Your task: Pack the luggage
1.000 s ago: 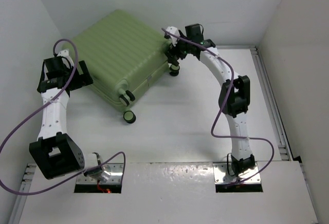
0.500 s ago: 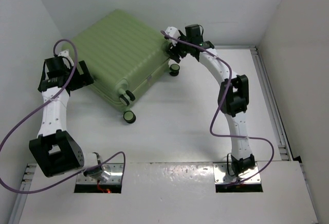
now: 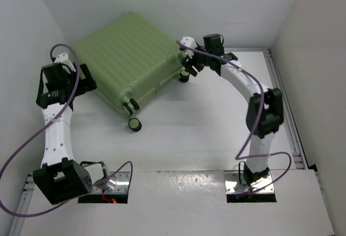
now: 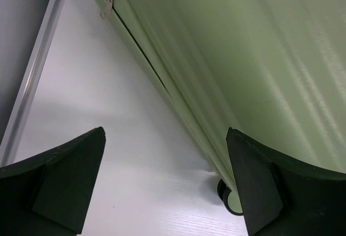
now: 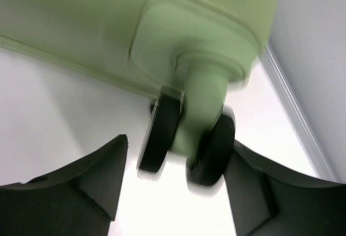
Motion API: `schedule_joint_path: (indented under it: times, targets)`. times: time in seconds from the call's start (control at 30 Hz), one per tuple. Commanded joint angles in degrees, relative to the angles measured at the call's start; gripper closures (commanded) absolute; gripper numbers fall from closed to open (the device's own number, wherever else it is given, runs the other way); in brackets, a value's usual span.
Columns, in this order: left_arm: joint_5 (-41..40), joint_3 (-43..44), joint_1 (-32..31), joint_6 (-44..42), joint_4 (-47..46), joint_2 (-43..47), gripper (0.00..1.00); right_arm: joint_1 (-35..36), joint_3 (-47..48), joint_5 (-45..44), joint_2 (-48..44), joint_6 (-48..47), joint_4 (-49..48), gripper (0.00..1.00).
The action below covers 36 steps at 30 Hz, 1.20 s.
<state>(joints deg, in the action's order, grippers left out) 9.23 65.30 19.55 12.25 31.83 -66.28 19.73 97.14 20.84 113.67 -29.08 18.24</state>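
Top view: since a second ago the suitcase (image 3: 127, 57) had swung a little on the table (image 3: 194, 133). It lay shut, so by my read packing hadn't started. The right gripper (image 3: 189, 64) had followed its wheel (image 3: 185, 75); the left gripper (image 3: 81, 82) sat at the opposite side. Left wrist: fingers spread wide, holding nothing, suitcase above and behind the right finger. Right wrist, blurred: fingers narrowed but apart, wheel between them, grip unclear.

Bright, even overhead light is bathing my white table (image 3: 184, 133), glare is streaking the green suitcase (image 4: 259, 57), and its wheel (image 5: 160, 133) is blurring close before my right wrist camera.
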Motion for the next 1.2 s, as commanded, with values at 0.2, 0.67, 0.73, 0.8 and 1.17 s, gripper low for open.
schedule_joint_path:
  times: [0.2,0.67,0.73,0.8,1.17]
  targets:
    - [1.6,-1.9,0.0,-1.8,-1.5,3.2,0.01,2.8,-24.4,5.9,-28.7,8.6,6.5,1.0]
    - [3.9,-0.2,0.0,-0.7,-2.6,-1.6,0.01,1.2,-1.0,-1.6,-16.0,9.0,6.2,0.17]
    - [3.9,-0.2,0.0,-0.7,-2.6,-1.6,0.01,0.1,5.5,0.6,-7.3,9.7,10.8,0.17]
    - [3.3,-0.2,0.0,-0.7,-3.1,-1.6,0.01,-0.3,18.2,1.7,-0.9,9.9,15.9,0.17]
    - [1.8,0.4,0.6,-1.3,-3.6,-3.2,0.01,1.1,27.4,4.7,10.5,6.1,23.5,0.22]
